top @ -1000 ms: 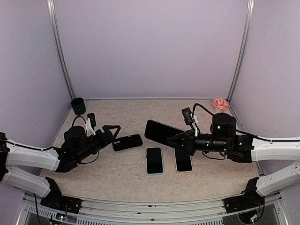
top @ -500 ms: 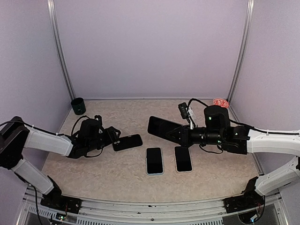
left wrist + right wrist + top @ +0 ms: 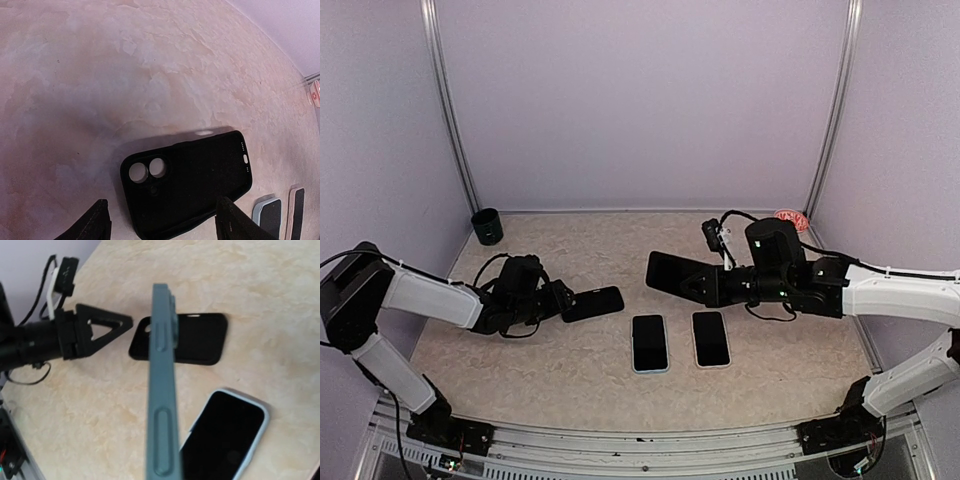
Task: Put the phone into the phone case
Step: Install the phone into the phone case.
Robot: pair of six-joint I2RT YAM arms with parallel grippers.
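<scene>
While the left pincer [image 3: 561, 298] sits low on the desk with its jaws apart, its black fingertips [image 3: 98, 223] flank the near end of the black rectangular phone case [image 3: 192, 182]. That is the end with the camera holes. No contact visible, nothing gripped. The phone case lies flat on the beige marbled desk [image 3: 580, 375], left of centre, with its long axis running away from the left pincer toward the middle.

The right pincer [image 3: 698, 286] is clamped on one end of the dark flat phone with a teal-grey frame [image 3: 670, 270]. The phone is lifted off the desk and sticks out leftward from the jaws. It is to the right of the phone case and apart from it. In the right wrist view the phone shows edge-on, side buttons visible, with the phone case on the desk beyond it.

Two more handsets lie flat, screens up, side by side near the front centre: a black phone with a pale blue rim [image 3: 650, 342] and a black phone with a white rim [image 3: 711, 339]. A dark green cup [image 3: 487, 226] stands at the back left corner. A small red-and-white bowl [image 3: 790, 217] is at the back right, partly hidden by the right arm.
</scene>
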